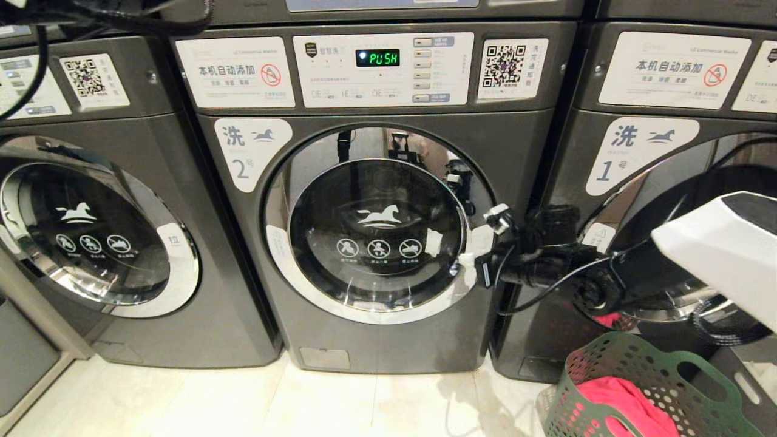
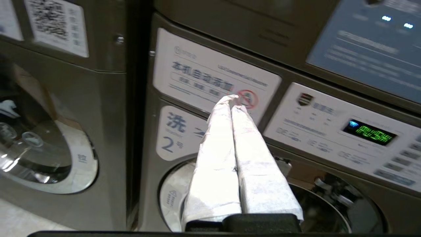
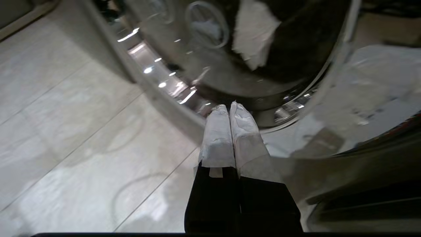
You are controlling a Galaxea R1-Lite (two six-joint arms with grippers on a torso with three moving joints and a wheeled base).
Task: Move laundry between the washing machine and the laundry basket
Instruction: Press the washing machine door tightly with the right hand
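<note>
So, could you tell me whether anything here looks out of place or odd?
Nothing stands out. The washing machine marked 2 has its door shut and its display reads PUSH. The laundry basket stands upright on the floor at lower right with red-pink laundry inside. The right hand sits shut beside the door's edge.

Right arm (image 1: 716, 255): white angular shell on forearm, black wrist section w/ looped black cables and small white connector blocks. Right gripper (image 3: 229, 107): two slim fingers wrapped in white crinkled tape, on black rectangular base. Left gripper (image 2: 232, 100): same build, white-wrapped fingers, black mount. Black cable (image 1: 36, 67) at head view's upper left.
</note>
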